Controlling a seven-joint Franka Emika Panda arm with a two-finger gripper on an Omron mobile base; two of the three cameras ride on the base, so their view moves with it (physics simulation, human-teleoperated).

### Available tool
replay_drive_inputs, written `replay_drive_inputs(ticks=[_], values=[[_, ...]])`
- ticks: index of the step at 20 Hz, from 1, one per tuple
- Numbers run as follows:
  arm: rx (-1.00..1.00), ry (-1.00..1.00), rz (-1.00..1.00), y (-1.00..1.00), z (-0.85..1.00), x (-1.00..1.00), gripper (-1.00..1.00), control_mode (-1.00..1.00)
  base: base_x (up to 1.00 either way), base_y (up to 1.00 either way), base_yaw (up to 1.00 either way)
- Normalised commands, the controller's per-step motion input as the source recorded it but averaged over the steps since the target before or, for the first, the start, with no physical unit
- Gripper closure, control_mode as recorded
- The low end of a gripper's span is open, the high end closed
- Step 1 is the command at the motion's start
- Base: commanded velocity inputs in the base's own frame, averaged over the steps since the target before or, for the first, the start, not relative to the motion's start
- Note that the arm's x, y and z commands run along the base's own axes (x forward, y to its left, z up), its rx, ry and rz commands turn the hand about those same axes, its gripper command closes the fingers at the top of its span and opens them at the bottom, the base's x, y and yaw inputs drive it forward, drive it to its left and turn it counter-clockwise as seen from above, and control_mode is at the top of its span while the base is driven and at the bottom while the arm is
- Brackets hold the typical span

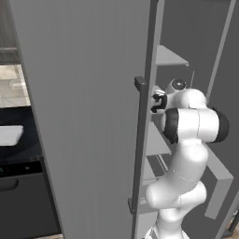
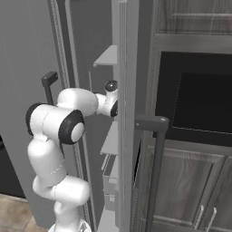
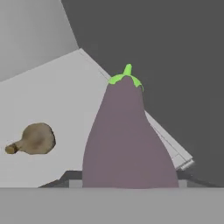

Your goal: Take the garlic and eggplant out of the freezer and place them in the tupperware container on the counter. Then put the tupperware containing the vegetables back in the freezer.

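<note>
The purple eggplant [image 3: 127, 140] with its green cap stands close up in the hand view, held up off the pale freezer shelf [image 3: 65, 92]. My gripper [image 3: 127, 180] is shut on its wide lower part, with a dark fingertip showing at each side. The brownish garlic [image 3: 35, 139] lies on the same shelf to the left, apart from the eggplant. In the left base view my hand [image 1: 158, 100] reaches into the freezer past its open grey door [image 1: 84, 116]. The white tupperware container [image 1: 9, 134] sits on the black counter [image 1: 21, 114] at far left.
The freezer door's dark bar handle [image 1: 139, 140] stands just left of my arm. A second grey door edge with a handle [image 2: 156, 136] is at my right. Beyond it are dark wood cabinets [image 2: 181, 186] and a black built-in oven [image 2: 199, 99].
</note>
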Motion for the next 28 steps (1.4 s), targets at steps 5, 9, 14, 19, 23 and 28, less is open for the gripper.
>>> replay_drive_inputs(ticks=[5,9,14,19,23,28], values=[[0.00,-0.07,0.10,0.14,0.61,-0.72,1.00,-1.00,0.00,0.00,0.00],[0.00,0.00,0.11,0.16,0.90,-0.56,1.00,-1.00,0.00,0.00,0.00],[0.00,0.00,0.08,0.07,0.95,-0.55,1.00,-1.00,0.00,0.00,0.00],[0.00,0.06,0.05,0.11,0.67,-0.77,1.00,-1.00,0.00,0.00,0.00],[0.00,0.10,0.01,0.25,0.36,-0.91,1.00,-1.00,0.00,0.00,0.00],[0.00,0.13,0.00,0.38,0.07,-0.94,1.00,-1.00,0.00,0.00,0.00]])
